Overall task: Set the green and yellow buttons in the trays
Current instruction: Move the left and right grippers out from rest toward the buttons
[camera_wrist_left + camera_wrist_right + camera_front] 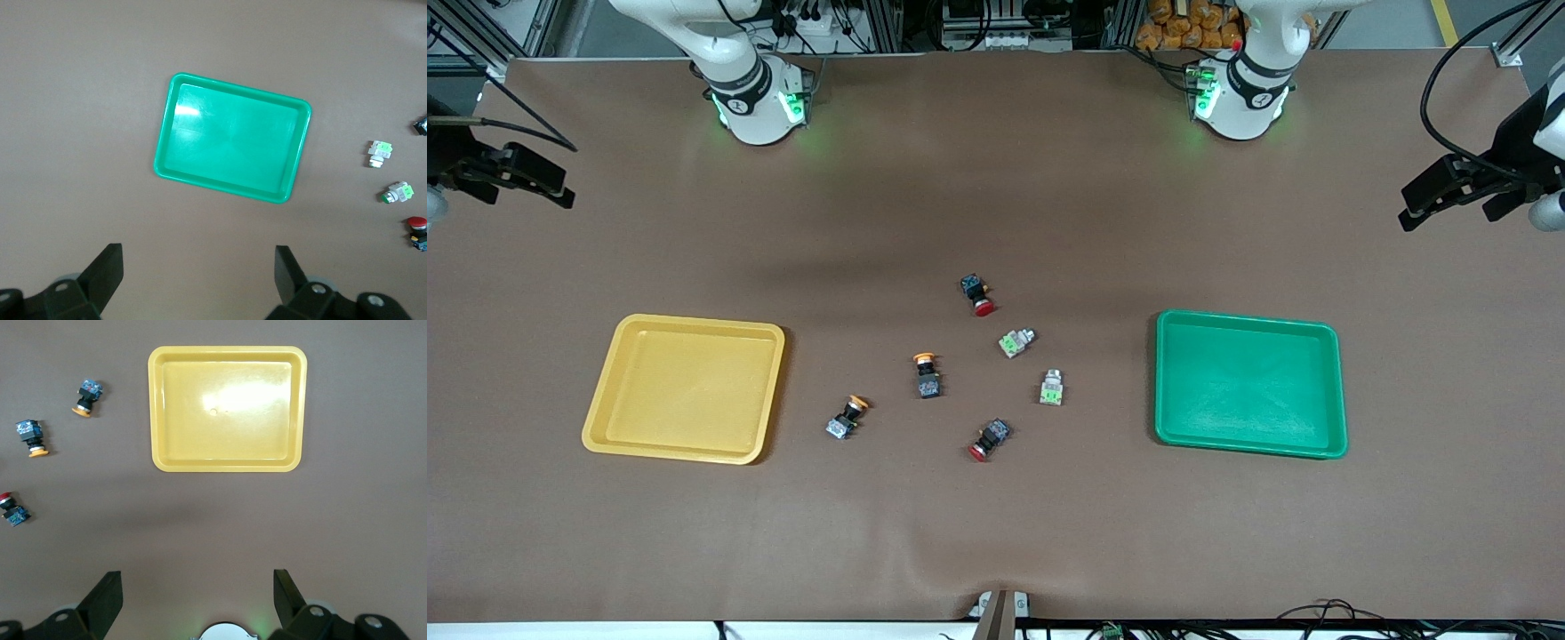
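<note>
Both trays sit bare: the yellow tray (685, 388) and green tray (1249, 384) flank the scattered buttons (927, 374). The left gripper (199, 273) and right gripper (198, 599) wait, fingers spread, grasping nothing

table (996, 178): brown (matte); yellow tray (685, 388); green tray (1249, 383); six buttons (927, 374) between

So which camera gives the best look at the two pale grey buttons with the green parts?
The left wrist view: both green buttons lie unobstructed on the table beside the green tray, and their green parts show clearly. The front view shows them too, but smaller. The right wrist view does not show them.
</note>
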Available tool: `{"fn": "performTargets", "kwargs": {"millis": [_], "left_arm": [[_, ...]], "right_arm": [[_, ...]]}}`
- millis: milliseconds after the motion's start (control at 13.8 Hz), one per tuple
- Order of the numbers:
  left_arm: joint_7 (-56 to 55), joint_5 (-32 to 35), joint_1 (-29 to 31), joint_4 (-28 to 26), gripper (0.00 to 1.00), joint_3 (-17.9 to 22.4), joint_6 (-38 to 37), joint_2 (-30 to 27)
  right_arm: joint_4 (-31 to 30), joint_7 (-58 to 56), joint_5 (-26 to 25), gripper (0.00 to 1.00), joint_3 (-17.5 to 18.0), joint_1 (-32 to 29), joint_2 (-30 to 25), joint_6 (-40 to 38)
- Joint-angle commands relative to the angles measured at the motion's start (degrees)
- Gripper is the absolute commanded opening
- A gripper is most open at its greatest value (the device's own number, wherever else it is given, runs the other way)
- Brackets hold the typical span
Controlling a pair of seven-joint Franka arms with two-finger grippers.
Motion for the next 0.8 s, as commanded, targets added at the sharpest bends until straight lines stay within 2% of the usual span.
{"fn": "performTargets", "kwargs": {"millis": [0,436,727], "left_arm": [[0.57,-0.78,0.09,0.99,1.00,-0.20,-2.68,-0.23],[0.75,-0.87,0.09,0.38,1.00,-0.12,-4.01,0.20],[-0.30,-0.34,-0.18,-0.24,1.00,-1.52,-4.19,0.21]], "right_arm": [[0.27,0.56,-0.11,1.00,-0.46,0.47,-1.04,-2.20],[0.10,1.08,-0.81,1.00,-0.55,0.30,-0.87,-2.48],[-0.17,1.17,-0.81,1.00,-0.46,0.82,2.82,-2.21]]}}
